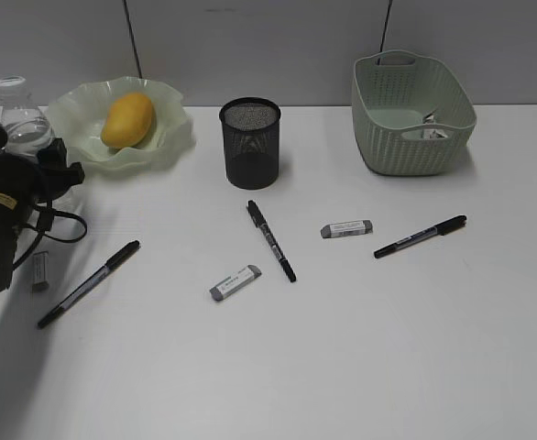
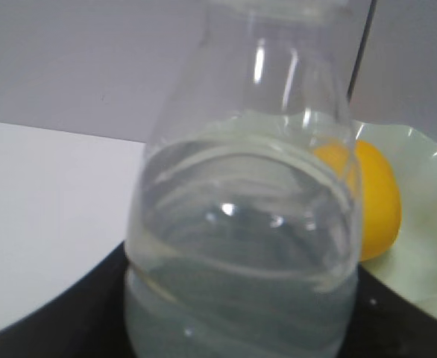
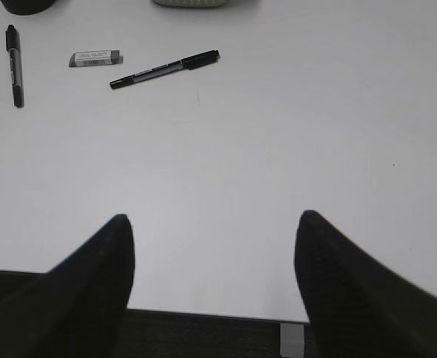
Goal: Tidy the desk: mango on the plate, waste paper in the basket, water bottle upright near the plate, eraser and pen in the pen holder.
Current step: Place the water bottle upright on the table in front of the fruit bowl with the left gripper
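The clear water bottle (image 1: 23, 117) stands upright at the desk's (image 1: 342, 348) far left, just left of the wavy green plate (image 1: 172, 137) that holds the mango (image 1: 127, 119). My left gripper (image 1: 38, 154) is shut on the bottle's lower body; in the left wrist view the bottle (image 2: 241, 224) fills the frame with a dark jaw at each lower side. Three pens (image 1: 88, 283) (image 1: 271, 240) (image 1: 420, 236) and erasers (image 1: 235, 282) (image 1: 346, 228) lie on the desk. The mesh pen holder (image 1: 250, 144) stands at the back middle. Waste paper (image 1: 433, 128) lies in the basket (image 1: 413, 115). My right gripper (image 3: 215, 231) is open over the desk's near edge.
A third eraser (image 1: 39, 271) lies beside my left arm, near the left pen. The right wrist view shows a pen (image 3: 165, 69), an eraser (image 3: 95, 58) and another pen (image 3: 13, 63) far ahead. A grey wall backs the desk.
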Action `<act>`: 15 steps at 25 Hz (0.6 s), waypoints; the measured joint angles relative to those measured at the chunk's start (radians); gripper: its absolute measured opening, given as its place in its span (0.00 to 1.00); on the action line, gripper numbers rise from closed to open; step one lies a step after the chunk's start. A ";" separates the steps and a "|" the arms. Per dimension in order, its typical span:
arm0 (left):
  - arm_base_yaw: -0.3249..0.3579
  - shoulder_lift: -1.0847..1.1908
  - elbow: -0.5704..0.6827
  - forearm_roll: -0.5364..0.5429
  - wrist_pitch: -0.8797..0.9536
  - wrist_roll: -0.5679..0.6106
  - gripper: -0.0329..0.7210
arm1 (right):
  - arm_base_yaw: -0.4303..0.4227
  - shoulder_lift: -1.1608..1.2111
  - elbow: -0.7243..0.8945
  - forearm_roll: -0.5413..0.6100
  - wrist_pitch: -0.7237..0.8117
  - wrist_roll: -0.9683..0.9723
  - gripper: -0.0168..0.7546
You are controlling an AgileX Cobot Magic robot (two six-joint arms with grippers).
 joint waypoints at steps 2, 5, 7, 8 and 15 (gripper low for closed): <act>-0.001 0.006 0.000 0.002 -0.013 0.000 0.70 | 0.000 0.000 0.000 0.000 0.000 0.000 0.71; -0.005 0.007 0.008 0.003 -0.019 0.000 0.70 | 0.000 0.000 0.000 0.000 -0.001 0.000 0.71; -0.005 0.007 0.024 0.005 -0.035 0.000 0.70 | 0.000 0.000 0.000 0.000 -0.001 0.000 0.71; -0.005 0.007 0.033 0.007 -0.042 0.000 0.70 | 0.000 0.000 0.000 0.000 -0.001 0.000 0.71; -0.006 0.017 0.053 0.016 0.013 -0.001 0.86 | 0.000 0.000 0.000 0.000 -0.002 0.000 0.71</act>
